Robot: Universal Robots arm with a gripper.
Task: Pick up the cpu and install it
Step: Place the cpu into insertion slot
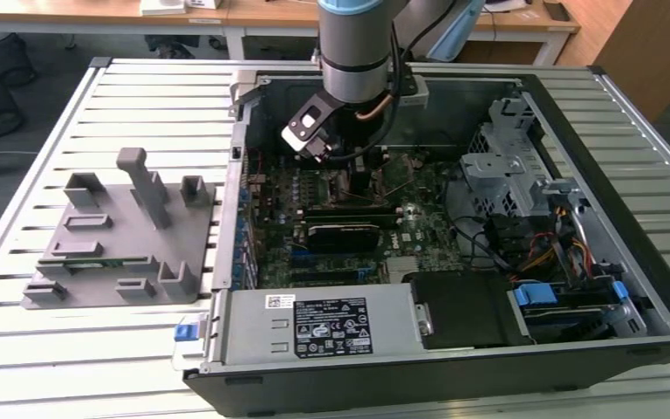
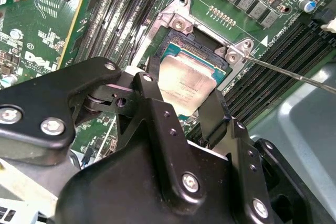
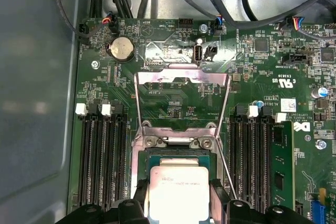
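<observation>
Clenching the cpu (image 3: 176, 192) by its edges, gripper (image 3: 177, 196) sits at open socket (image 3: 137, 166). Probably best kept level, square to it.

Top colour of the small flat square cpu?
Silvery-white metal cpu top; best in the first wrist view.

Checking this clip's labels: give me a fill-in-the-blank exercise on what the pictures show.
1. The cpu sits between the gripper's two ___.
2. The metal load plate beyond the cpu is flipped ___.
3. In the exterior view, the grey fixture block stands to the computer case's ___.
Missing: fingers; open; left.
</observation>
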